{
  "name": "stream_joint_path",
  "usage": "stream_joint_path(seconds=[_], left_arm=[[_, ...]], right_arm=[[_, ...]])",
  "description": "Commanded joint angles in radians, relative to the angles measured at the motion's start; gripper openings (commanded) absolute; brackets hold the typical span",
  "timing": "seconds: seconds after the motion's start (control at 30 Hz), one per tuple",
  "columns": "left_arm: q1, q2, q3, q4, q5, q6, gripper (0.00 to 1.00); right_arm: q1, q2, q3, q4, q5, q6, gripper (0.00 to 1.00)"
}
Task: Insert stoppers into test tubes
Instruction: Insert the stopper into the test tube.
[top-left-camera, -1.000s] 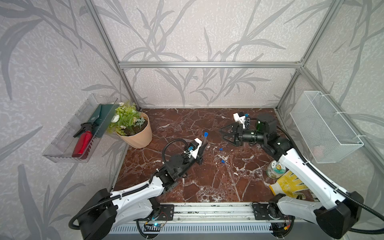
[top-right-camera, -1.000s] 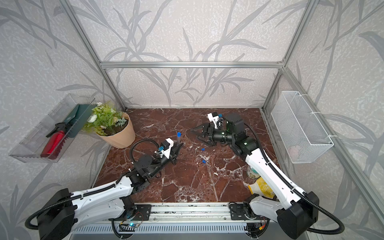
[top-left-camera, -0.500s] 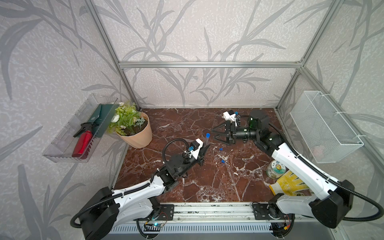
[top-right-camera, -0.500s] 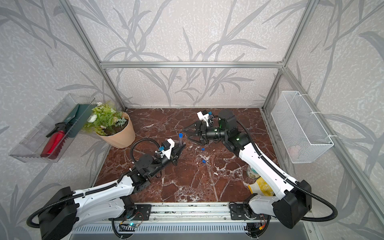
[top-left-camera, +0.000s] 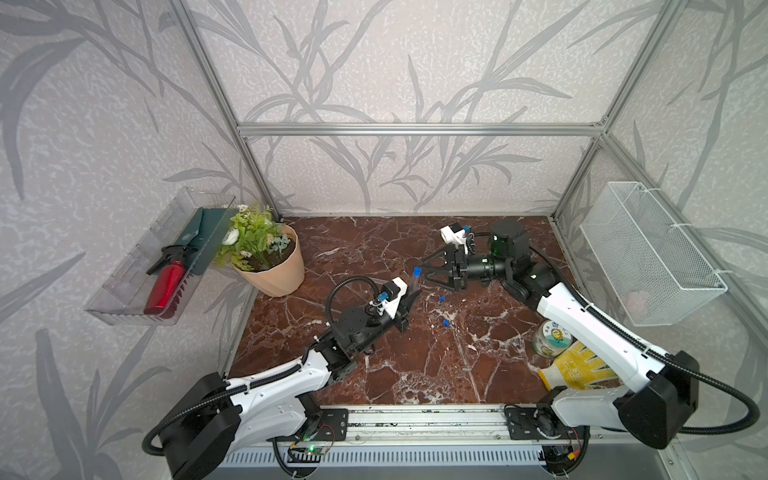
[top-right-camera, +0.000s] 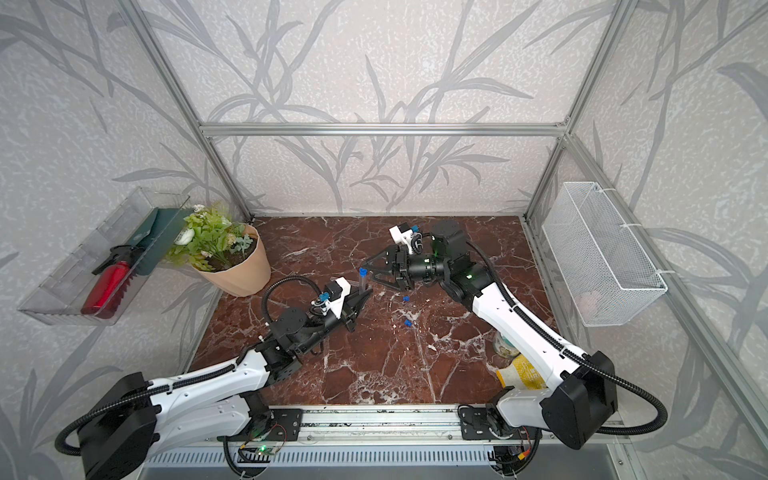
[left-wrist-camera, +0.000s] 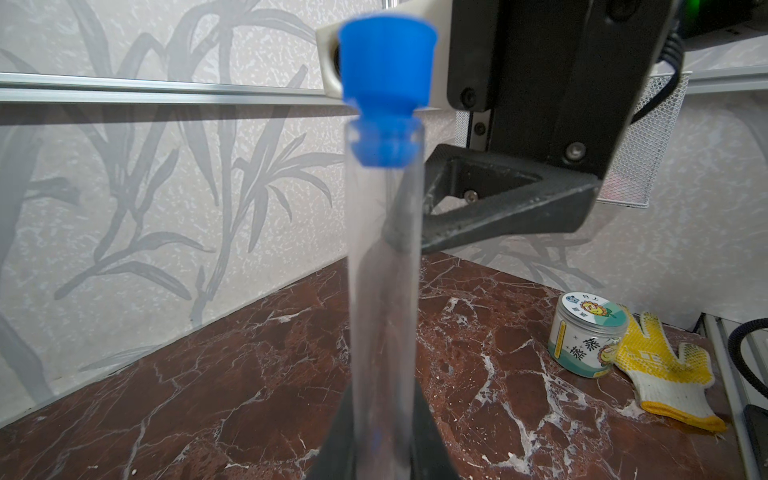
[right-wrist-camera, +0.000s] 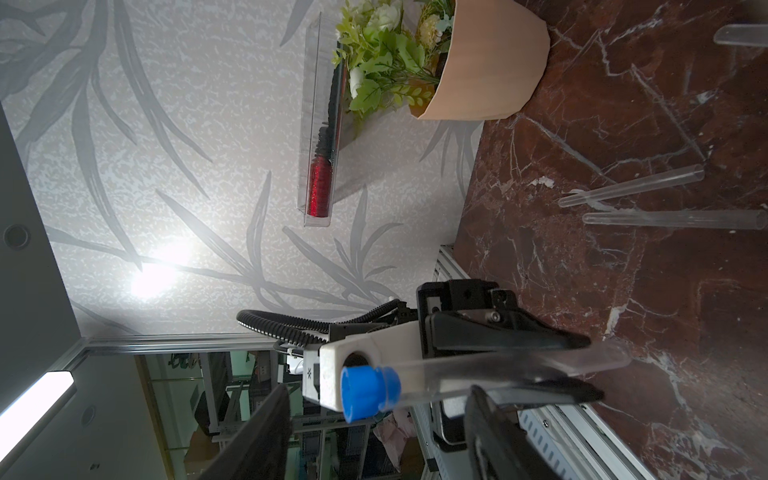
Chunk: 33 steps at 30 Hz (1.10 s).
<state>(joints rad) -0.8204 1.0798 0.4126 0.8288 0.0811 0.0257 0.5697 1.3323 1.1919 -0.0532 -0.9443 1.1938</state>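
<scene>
The table (top-left-camera: 415, 365) is dark red stone with white cracks, and the walls have grey leaves on them. Near the middle of both top views, the left gripper (right-wrist-camera: 586, 368) is squeezed tight on the bottom of a test tube (left-wrist-camera: 382, 291). The tube is a thin clear pipe and stands nearly straight up. A stopper (left-wrist-camera: 386, 83), a small blue plug, sits in its mouth, with the thin part inside and the fat head out. The right gripper (top-left-camera: 422, 271) has its jaws apart, one on each side of the plug, not touching it. It looks like the nearer arm for a push down along the tube. Two more stoppers (top-left-camera: 442, 298) lie on the stone, lower right of the tube.
</scene>
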Motion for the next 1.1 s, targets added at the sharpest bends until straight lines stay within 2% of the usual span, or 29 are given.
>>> stream_joint_path(seconds=[0.0, 0.5, 0.83, 1.07], left_arm=[[0.006, 0.002, 0.031, 0.055, 0.033, -0.012, 0.0], [0.009, 0.0, 0.029, 0.073, 0.042, -0.023, 0.0], [0.012, 0.0, 0.032, 0.081, 0.048, -0.026, 0.0], [0.013, -0.003, 0.054, 0.076, 0.074, -0.005, 0.0]], right_arm=[[0.01, 0.002, 0.013, 0.032, -0.02, 0.006, 0.6], [0.015, 0.001, -0.006, 0.041, -0.02, 0.005, 0.52], [0.02, 0.005, -0.014, 0.046, -0.019, 0.004, 0.5], [0.021, 0.014, -0.003, -0.017, -0.006, -0.012, 0.47]])
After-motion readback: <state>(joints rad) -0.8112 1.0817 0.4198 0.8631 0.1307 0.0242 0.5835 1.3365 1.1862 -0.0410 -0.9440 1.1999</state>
